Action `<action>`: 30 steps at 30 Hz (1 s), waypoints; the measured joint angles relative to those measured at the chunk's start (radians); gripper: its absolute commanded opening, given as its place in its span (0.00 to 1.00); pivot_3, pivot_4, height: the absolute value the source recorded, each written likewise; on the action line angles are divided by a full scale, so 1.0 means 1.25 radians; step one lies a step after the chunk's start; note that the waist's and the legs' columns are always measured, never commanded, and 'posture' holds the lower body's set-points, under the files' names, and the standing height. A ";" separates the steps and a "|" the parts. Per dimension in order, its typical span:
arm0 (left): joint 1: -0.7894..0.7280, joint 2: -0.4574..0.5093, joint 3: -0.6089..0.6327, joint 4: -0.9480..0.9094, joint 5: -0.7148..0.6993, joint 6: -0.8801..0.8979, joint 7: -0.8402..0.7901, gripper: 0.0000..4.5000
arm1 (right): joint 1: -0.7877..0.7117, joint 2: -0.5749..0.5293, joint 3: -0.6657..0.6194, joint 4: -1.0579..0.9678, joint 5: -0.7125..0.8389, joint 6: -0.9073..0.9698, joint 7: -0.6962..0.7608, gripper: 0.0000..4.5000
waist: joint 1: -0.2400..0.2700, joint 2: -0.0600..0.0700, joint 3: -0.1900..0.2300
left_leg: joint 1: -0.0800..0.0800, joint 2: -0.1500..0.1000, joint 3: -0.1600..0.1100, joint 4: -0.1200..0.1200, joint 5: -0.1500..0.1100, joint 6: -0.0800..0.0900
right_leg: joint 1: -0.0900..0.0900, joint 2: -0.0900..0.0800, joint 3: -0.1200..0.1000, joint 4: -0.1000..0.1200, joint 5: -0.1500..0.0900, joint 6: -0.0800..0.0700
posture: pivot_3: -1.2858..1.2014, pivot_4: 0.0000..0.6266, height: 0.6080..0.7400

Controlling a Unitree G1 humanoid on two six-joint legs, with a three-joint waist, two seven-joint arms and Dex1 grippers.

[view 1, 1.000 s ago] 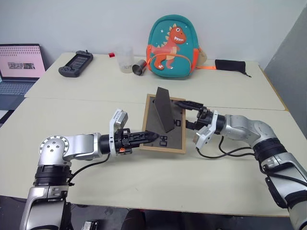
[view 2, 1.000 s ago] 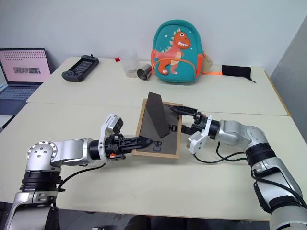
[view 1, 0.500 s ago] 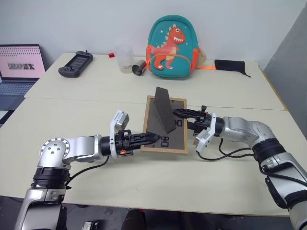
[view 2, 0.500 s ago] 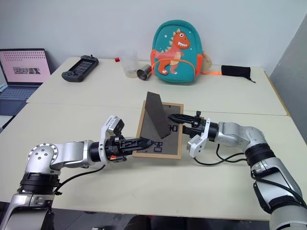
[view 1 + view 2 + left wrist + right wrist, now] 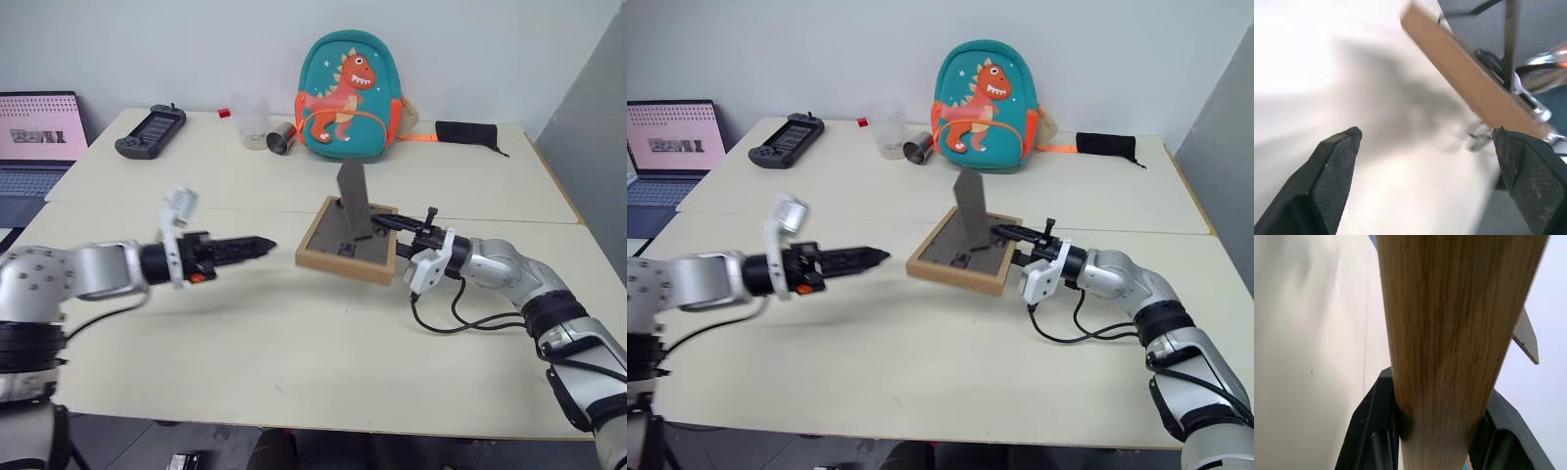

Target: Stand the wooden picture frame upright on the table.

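The wooden picture frame [image 5: 345,257] is near the middle of the table [image 5: 294,343], dark back panel up and held nearly flat in the air. Its fold-out stand [image 5: 353,194] sticks straight up. My right gripper [image 5: 392,227] is shut on the frame's right edge; in the right wrist view the light wood [image 5: 1444,333] sits clamped between the two black fingers [image 5: 1376,421]. My left gripper [image 5: 263,242] hovers to the left of the frame, apart from it. In the left wrist view its fingers [image 5: 1337,161] stand wide open with nothing between them, and the frame's wooden edge [image 5: 1474,88] lies ahead.
At the back of the table stand a teal dinosaur backpack [image 5: 349,96], a clear cup [image 5: 255,122], a small metal cup [image 5: 281,140], a black handheld device [image 5: 150,131] and a black pouch [image 5: 470,135]. A laptop [image 5: 34,142] sits at the far left.
My left gripper has let go of the frame's lower left edge, opened and swung away to the left. My right gripper closed on the right edge, and the frame is now held flatter.
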 measured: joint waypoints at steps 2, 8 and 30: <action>0.032 -0.001 0.001 -0.060 0.081 -0.051 -0.037 1.00 | 0.010 0.036 -0.015 -0.062 0.151 0.172 0.128 0.29 | -0.001 0.000 0.000 | 0.000 0.000 0.000 0.000 0.000 0.000 | 0.000 0.000 0.000 0.000 0.000 0.000 | 0.52 0.24 1.00; 0.113 -0.080 0.019 -0.181 0.238 -0.160 0.000 1.00 | -0.045 0.127 -0.122 -0.143 0.505 0.818 0.317 0.29 | 0.011 0.001 0.000 | 0.000 0.001 -0.001 0.000 0.000 0.000 | -0.001 0.000 -0.001 0.001 0.000 0.000 | 0.52 0.24 1.00; 0.229 -0.162 0.028 -0.281 0.468 -0.274 -0.027 1.00 | -0.103 0.258 -0.195 0.142 0.404 0.905 0.499 0.58 | 0.011 0.001 0.001 | -0.003 0.000 -0.001 -0.001 -0.002 0.003 | -0.004 0.001 -0.001 0.000 0.000 0.000 | 0.52 0.24 1.00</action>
